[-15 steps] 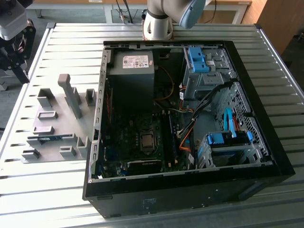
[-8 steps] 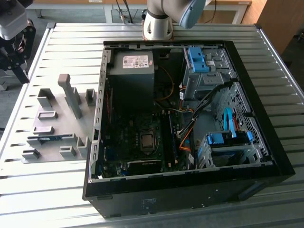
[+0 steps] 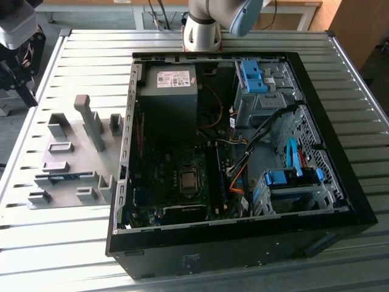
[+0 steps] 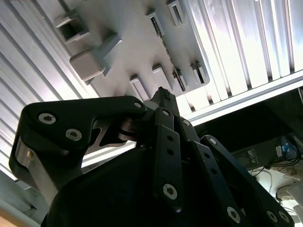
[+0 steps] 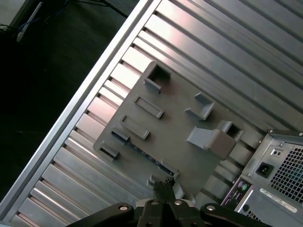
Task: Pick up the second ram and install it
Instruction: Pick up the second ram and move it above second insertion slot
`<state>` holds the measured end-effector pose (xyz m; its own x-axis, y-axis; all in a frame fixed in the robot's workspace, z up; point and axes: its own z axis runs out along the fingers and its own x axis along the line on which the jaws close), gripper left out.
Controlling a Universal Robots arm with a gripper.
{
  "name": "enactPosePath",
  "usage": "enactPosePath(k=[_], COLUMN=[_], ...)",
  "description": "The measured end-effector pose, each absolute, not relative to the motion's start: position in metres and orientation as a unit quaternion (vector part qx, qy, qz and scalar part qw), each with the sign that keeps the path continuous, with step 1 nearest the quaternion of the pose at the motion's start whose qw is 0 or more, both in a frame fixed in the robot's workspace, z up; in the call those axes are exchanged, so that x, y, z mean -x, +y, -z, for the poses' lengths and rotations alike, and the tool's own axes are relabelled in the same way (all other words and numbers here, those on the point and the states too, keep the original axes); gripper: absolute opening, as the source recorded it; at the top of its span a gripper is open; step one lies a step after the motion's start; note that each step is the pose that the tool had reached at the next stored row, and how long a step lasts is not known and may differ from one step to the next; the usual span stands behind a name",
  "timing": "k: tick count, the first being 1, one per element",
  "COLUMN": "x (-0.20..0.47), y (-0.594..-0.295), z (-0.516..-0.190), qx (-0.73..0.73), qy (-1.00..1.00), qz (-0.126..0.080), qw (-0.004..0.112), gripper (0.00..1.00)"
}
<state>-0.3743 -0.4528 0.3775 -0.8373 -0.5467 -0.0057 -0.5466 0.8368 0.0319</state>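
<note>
The second ram (image 3: 58, 177) is a thin blue stick lying on edge in a slot of the grey fixture plate (image 3: 73, 159), at the exterior view's left beside the computer case. In both wrist views it shows as a dark thin strip (image 5: 142, 152) (image 4: 166, 49) on the plate (image 5: 175, 127). My gripper (image 5: 164, 185) (image 4: 163, 95) hangs well above the plate, apart from the ram. Its black fingertips are pressed together, shut, with nothing between them. The green motherboard (image 3: 176, 173) with its long black slots lies inside the open case.
The open black computer case (image 3: 243, 246) fills the middle of the slatted metal table (image 3: 61, 243); its rear panel (image 5: 279, 175) borders the plate. Tall grey blocks (image 3: 91, 121) (image 5: 213, 139) rise from the plate. The arm's base (image 3: 203, 27) stands behind the case.
</note>
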Motion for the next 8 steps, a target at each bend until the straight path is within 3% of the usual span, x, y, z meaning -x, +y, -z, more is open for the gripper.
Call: enactPosePath(k=[8], x=[0.3743], y=[-0.4528], z=[-0.3775], qx=[-0.290], qy=[-0.957], qz=[0.016], qw=[0.002], gripper=[0.10])
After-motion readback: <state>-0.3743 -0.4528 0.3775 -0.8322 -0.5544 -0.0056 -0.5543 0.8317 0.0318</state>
